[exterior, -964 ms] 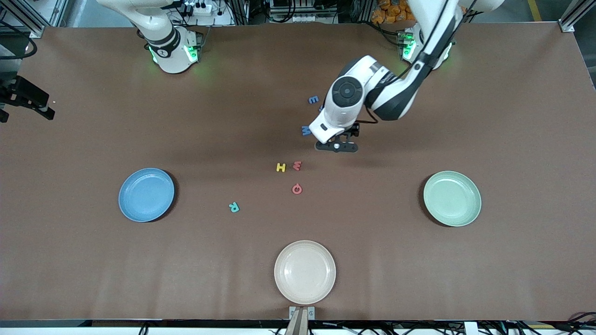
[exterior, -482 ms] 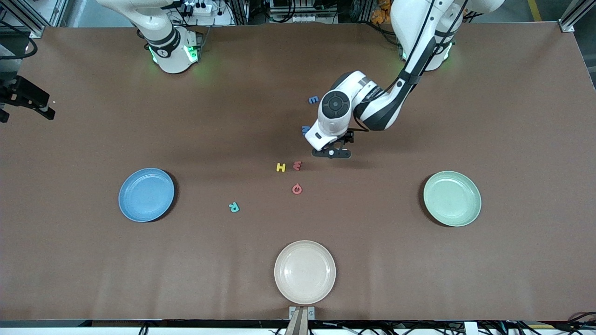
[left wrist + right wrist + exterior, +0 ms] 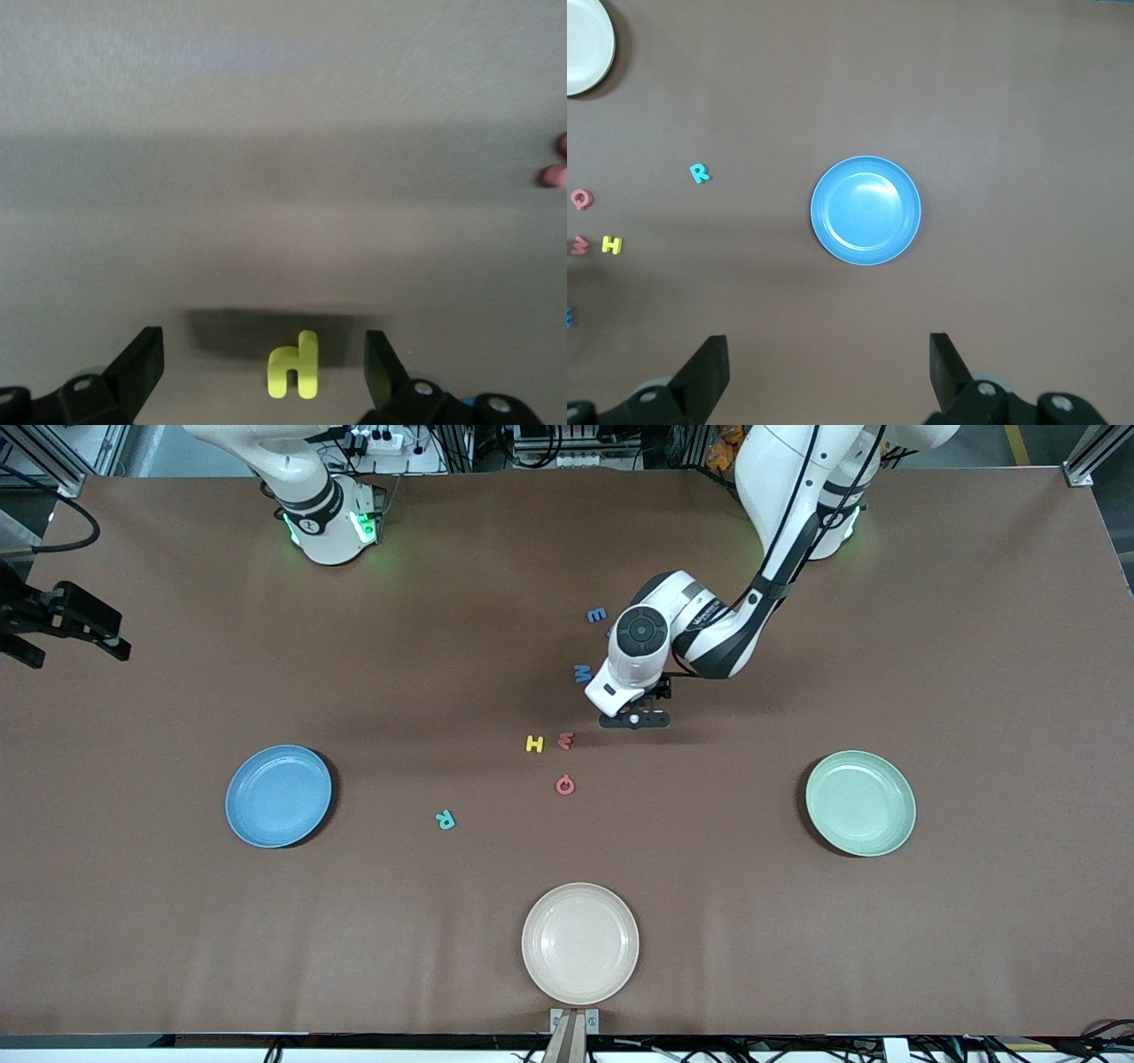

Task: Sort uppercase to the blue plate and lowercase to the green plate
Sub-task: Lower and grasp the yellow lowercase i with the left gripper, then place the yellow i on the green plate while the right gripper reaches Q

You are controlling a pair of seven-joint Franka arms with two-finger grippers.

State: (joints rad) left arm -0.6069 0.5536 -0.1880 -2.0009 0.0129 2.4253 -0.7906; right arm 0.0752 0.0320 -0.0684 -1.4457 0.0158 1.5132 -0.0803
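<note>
We judge the sorting barely begun: the blue plate and the green plate both lie bare, and every letter we can see is on the tabletop.

Taking the yellow H as our landmark, the red w sits just beside it toward the left arm's end, the red Q is a little nearer the front camera than the H, and the teal R is nearer again, toward the blue plate. The blue M and the blue E-like letter lie farther from the front camera than the H. We cannot find the blue g.

The left gripper hangs low over the tabletop near the H, its jaws spread wide and empty. Its wrist view shows the thin yellow letter lying flat between the open fingers, not yet touched. The letter's long stem runs roughly along the wrist camera's line of sight, crosswise to the gap between the jaws, with its hook to one side.

The right gripper waits high over the tabletop above the blue plate, also open and holding nothing. All eight letters are left to move.
</note>
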